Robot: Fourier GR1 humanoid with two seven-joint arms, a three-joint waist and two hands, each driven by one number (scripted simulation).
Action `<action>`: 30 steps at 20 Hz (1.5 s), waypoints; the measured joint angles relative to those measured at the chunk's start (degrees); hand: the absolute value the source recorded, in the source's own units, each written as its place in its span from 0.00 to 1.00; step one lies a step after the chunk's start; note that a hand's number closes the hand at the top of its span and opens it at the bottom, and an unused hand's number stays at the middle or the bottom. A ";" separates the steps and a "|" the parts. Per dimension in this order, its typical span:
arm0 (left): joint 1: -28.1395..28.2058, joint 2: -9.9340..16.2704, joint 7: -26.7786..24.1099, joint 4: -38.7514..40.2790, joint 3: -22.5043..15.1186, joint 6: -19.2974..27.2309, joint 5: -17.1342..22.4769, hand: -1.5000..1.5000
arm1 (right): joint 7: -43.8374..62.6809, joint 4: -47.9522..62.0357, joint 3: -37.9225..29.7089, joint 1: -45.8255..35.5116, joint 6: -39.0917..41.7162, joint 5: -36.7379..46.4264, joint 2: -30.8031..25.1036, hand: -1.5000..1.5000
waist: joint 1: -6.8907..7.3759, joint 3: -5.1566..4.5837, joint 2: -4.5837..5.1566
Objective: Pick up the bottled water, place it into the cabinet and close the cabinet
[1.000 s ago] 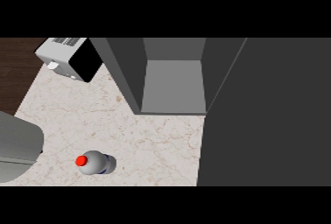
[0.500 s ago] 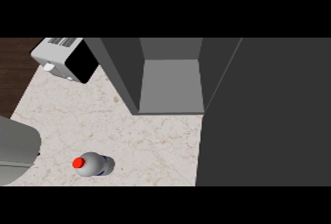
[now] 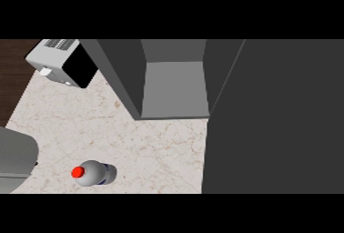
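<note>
Bottled water (image 3: 93, 173) upright on marble counter (image 3: 101, 132), seen from above (red cap facing viewer), at 7 o'clock of view. Open cabinet (image 3: 173, 86) at 12 o'clock, well apart from bottle; its door (image 3: 275, 118) spans 3 o'clock side. Toaster (image 3: 62, 62) at 10 o'clock. Grey rounded object (image 3: 15, 159) at 8 o'clock edge, near bottle, not touching. Neither hand shows, so finger state cannot be told.

The grey rounded object (image 3: 15, 159) is running off the left edge. The white-and-black toaster (image 3: 62, 62) is being clipped by the top band.
</note>
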 measured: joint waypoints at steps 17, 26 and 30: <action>-27.18 -7.30 4.53 19.08 -11.71 5.51 -15.78 0.00 | -3.78 0.83 -2.84 4.09 4.57 -2.74 -0.46 0.00 | -0.71 -0.12 0.18; -35.90 -14.49 1.29 30.31 -15.91 8.08 -28.68 0.00 | -7.03 1.19 -5.12 7.56 7.46 -4.61 -0.65 0.00 | -0.42 -0.13 0.10; -40.16 -16.73 -0.40 37.05 -17.22 9.03 -33.20 0.00 | -7.37 1.19 -5.10 8.35 7.73 -5.33 -0.68 0.00 | -0.37 -0.15 0.17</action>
